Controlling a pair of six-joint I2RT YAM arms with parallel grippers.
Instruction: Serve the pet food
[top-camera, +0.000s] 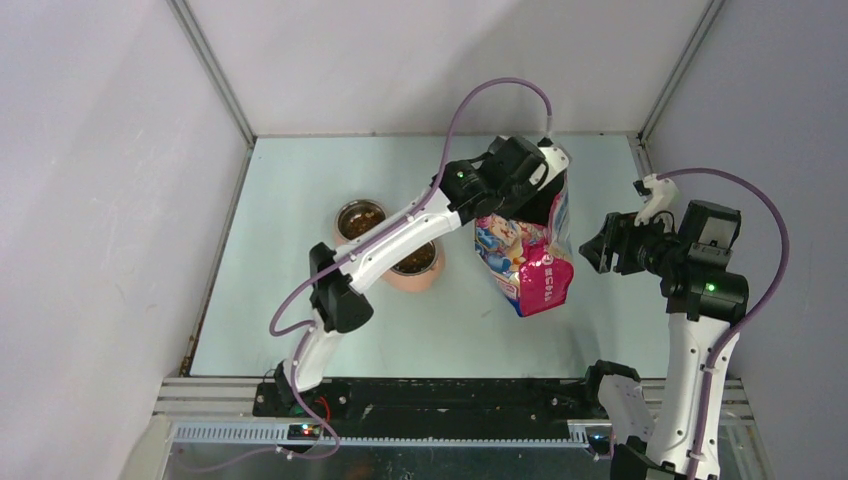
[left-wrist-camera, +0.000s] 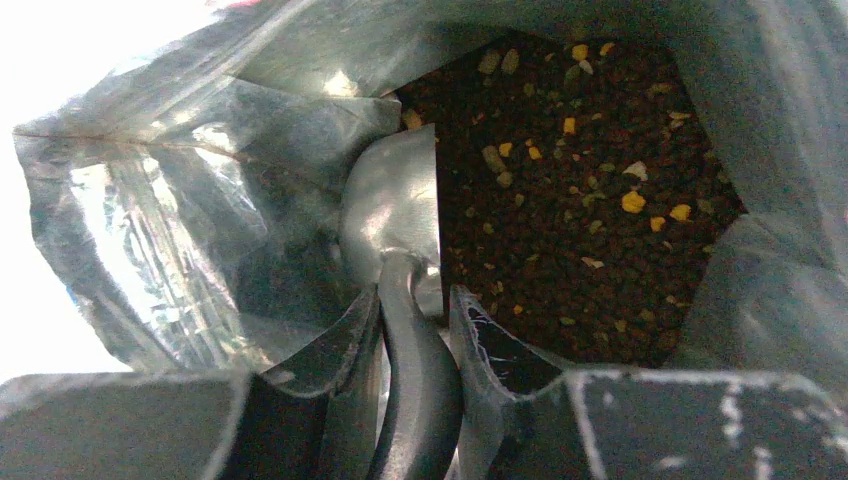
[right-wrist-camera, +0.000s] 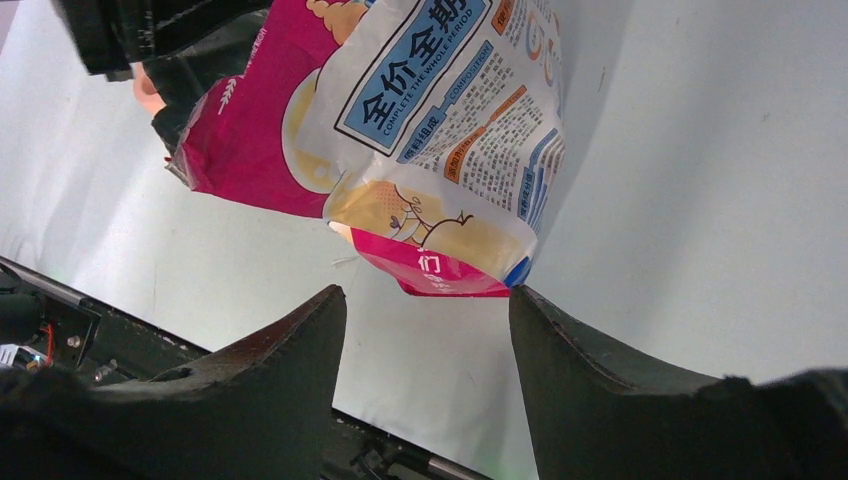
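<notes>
Closest to my left wrist lens, the left gripper (left-wrist-camera: 415, 305) is pinching the curved handle of a grey metal scoop (left-wrist-camera: 390, 200), with its black fingers (left-wrist-camera: 340, 350) pressing on the handle from both sides. The scoop's bowl is sitting down inside the open bag, lying against the crinkled silver foil lining (left-wrist-camera: 170, 210) on its left. On its right it is touching the edge of the pet food (left-wrist-camera: 580, 250), a loose heap of small dark-brown dry kibble pellets flecked with yellow and tan bits. The heap is filling the bottom of the bag. I cannot tell whether any of it is lying in the scoop. From overhead I am watching the left arm reaching across the pale green table (top-camera: 280, 330) into the top of the pink-and-blue printed cat-food bag (top-camera: 530, 262), which is standing tilted near the middle. Beside and under that arm, a round steel bowl (top-camera: 360, 217) is holding brownish contents, and a peach-pink bowl (top-camera: 425, 272) is lying half covered by the arm. The right gripper (top-camera: 600, 245) is hovering just to the right of the bag, apart from it. Its jaws are spread and gripping nothing, and its wrist view is showing the bag's lower corner beyond the two dark fingers.
</notes>
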